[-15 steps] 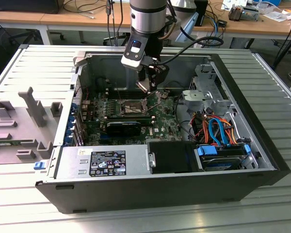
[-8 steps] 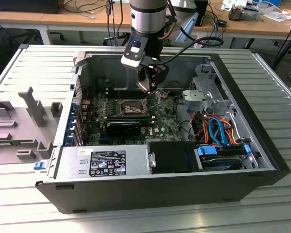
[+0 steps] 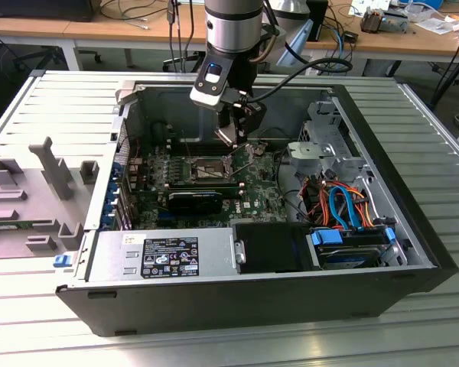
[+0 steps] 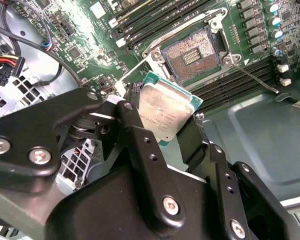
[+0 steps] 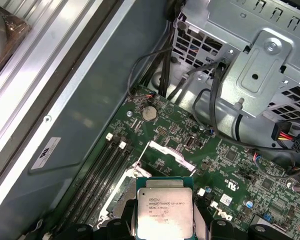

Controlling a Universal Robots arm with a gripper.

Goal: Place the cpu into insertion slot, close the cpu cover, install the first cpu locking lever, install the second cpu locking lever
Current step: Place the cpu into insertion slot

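Jaws closed on the cpu [image 4: 167,112]. One black finger [image 4: 140,145] sits on each of two opposite edges. The chip's silvery lid faces both wrist cameras, and its green edge shows around the lid [image 5: 165,212].

- The cpu is held in the air over the green circuit board [image 4: 80,45], touching nothing but the jaws. It is not seated in anything.
- The insertion slot [image 4: 192,55] lies just past the jaw tips and lower down, apart from the chip. Its pin field is bare and you can see right into it. In the exterior view the slot [image 3: 203,170] sits below the jaws and off toward the exterior view's left.
- The cpu cover [image 5: 172,156] is swung up and open. Its silvery bar stands just beyond the held chip's far edge, and green board shows through its window.
- One locking lever [image 4: 255,80], a thin metal rod, lies released. It slants away from the slot's corner, off to one side of the jaws.
- Long black memory slots [image 4: 155,15] run along the slot's far side from the jaws.
- A coin battery [image 5: 149,113] sits further out beyond the cover, and a grey metal drive cage [image 5: 260,65] stands beyond that with cables hanging around it.
- The arm reaches down into the open computer case [image 3: 214,306], which lies on its side on the ribbed metal worktop [image 3: 413,107].
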